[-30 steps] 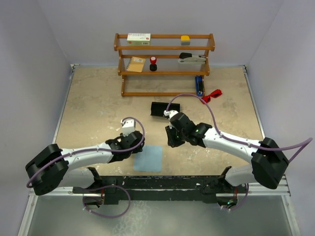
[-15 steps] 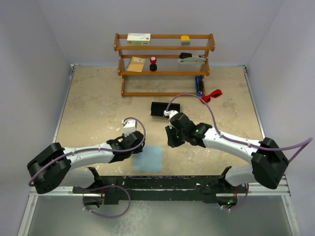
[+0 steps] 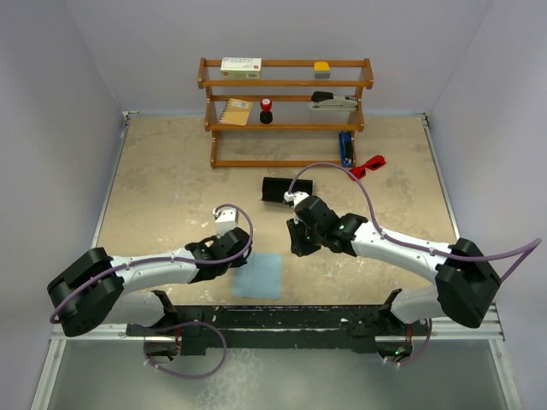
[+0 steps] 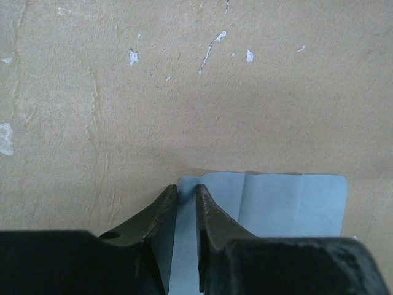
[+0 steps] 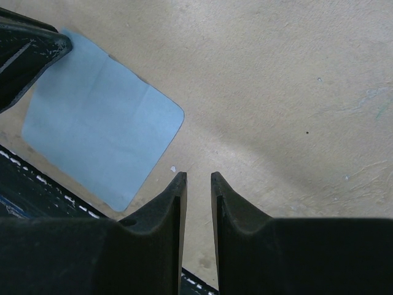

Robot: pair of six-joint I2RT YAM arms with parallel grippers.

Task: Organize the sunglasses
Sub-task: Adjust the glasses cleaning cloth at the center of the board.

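Sunglasses position: the sunglasses (image 3: pixel 369 164) lie on the table (image 3: pixel 171 179), just right of the wooden shelf (image 3: pixel 286 84) at its foot, beside a blue object (image 3: pixel 345 148).
Sunglasses axis: diagonal, from near-left to far-right.
Writing: the white box (image 3: pixel 241 66) on the top shelf carries print too small to read.
Sunglasses to grippers: well apart from both, far-right of them.
Left gripper (image 4: pixel 186 189): jaws narrowly apart at the corner of the flat light blue cloth (image 4: pixel 282 203).
Right gripper (image 5: pixel 198 178): jaws narrowly apart, empty, over bare table beside the cloth.
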